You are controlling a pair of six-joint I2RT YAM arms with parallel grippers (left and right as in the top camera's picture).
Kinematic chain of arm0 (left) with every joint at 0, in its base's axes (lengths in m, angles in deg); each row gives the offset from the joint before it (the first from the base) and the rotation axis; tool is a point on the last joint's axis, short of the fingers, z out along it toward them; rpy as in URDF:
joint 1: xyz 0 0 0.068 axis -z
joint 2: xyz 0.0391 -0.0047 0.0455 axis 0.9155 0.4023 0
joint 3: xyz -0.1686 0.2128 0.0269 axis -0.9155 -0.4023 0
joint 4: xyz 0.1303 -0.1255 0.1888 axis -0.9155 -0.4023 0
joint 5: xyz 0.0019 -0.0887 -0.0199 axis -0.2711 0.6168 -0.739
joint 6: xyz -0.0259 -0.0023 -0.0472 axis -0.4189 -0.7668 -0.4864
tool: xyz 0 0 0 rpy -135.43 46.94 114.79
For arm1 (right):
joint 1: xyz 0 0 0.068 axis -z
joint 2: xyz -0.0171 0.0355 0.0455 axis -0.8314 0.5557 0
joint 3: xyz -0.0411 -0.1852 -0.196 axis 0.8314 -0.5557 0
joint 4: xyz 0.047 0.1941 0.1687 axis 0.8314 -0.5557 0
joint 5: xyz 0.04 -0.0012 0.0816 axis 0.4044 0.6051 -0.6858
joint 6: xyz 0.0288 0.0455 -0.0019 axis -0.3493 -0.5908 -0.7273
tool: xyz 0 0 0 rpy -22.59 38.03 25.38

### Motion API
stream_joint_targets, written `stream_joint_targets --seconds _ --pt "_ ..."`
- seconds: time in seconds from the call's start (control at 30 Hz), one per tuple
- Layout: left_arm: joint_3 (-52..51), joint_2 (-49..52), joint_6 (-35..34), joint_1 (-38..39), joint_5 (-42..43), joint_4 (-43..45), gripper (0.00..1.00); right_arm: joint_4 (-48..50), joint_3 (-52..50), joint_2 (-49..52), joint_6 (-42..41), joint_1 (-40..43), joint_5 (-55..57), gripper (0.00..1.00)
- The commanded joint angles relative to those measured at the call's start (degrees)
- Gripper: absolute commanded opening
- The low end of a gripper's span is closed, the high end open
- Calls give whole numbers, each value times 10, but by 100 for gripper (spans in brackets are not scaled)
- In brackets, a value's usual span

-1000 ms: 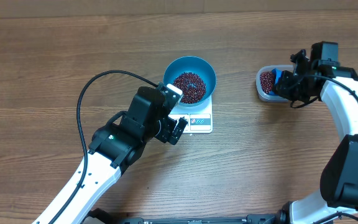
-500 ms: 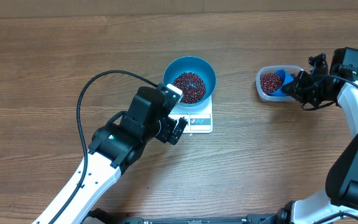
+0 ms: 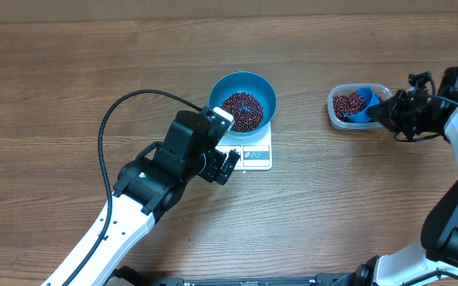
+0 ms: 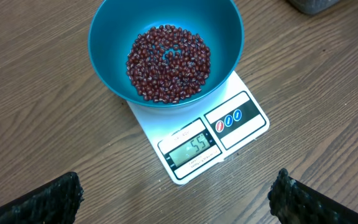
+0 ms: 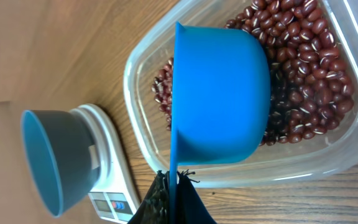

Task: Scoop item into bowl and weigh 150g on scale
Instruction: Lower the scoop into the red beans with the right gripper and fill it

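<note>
The blue bowl (image 3: 261,89) stands on the white scale (image 3: 257,156) and holds a layer of red-brown beans (image 3: 242,110). In the left wrist view the bowl (image 4: 229,37), its beans (image 4: 168,62) and the scale (image 4: 244,121) with a lit display lie ahead of my left gripper (image 4: 178,196), which is open and empty just in front of the scale. My right gripper (image 5: 174,186) is shut on the thin handle of a small blue scoop (image 5: 222,93). The scoop lies on its side in the clear tub (image 5: 138,118) of beans (image 5: 309,68); its inside is hidden.
The clear tub (image 3: 336,117) sits at the far right of the wooden table, right of the scale. My left arm's black cable (image 3: 114,119) loops over the table to the left of the bowl. In the right wrist view, bowl (image 5: 48,155) and scale (image 5: 107,174) show beyond the tub.
My right arm has drawn back to the right, pulling the scoop toward the tub's right end. The left arm, bowl and scale have not moved.
</note>
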Motion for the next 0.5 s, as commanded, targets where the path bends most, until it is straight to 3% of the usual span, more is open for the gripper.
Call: stream_joint_targets --seconds 0.0,0.47 --pt "-1 2 -7 -3 9 2 100 5 -3 2 1 24 -59 4" --pt "-1 2 -7 -3 9 2 100 2 -3 2 33 90 -182 4"
